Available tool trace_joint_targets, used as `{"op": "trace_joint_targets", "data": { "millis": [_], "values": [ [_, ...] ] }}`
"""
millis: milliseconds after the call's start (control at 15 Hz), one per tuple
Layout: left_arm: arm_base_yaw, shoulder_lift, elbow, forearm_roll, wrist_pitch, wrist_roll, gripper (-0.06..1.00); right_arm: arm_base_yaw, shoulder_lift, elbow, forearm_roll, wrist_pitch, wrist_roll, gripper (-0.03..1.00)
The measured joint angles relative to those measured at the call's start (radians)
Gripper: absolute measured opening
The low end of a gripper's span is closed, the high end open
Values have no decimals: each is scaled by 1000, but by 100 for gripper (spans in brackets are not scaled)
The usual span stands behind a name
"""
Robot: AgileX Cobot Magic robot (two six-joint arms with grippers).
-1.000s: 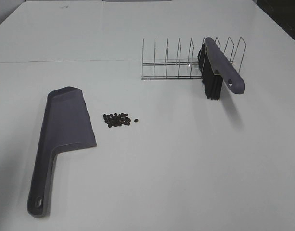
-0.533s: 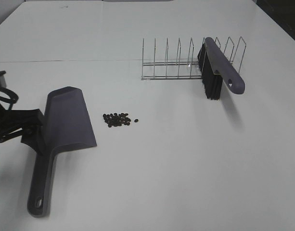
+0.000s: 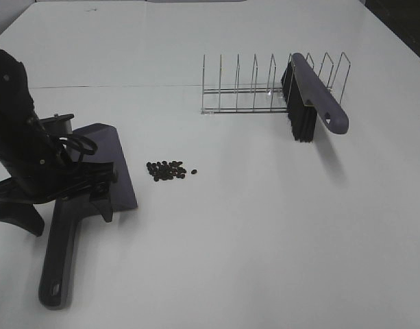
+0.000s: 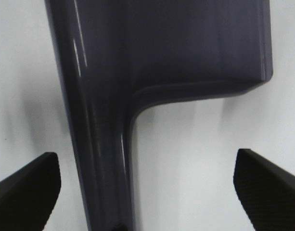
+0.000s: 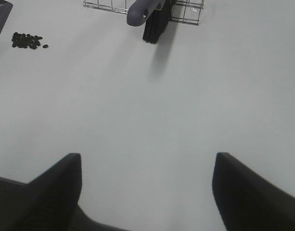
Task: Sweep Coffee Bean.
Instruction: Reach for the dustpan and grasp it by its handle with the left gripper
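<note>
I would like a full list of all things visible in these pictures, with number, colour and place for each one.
coffee beans: about two dozen, dark brown, a small pile on the table, right of the dustpan in the high view
dustpan: one, purple-grey, flat on the table's left side
brush: one, purple-grey handle and black bristles, leaning in the rack near its right end
rack: one, bare metal wire, far part of the table
table: one, white, under everything
left claw: one, black, open, jaws either side of the dustpan's handle, not closed on it
right claw: one, black, open, over bare table, holding nothing
</note>
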Motion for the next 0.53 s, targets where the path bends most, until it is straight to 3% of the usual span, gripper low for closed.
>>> {"op": "trace_joint_targets", "data": {
  "millis": [533],
  "values": [
    [0, 90, -11, 35, -40, -1, 87, 0, 0, 0, 0, 0, 0, 72]
  ]
}}
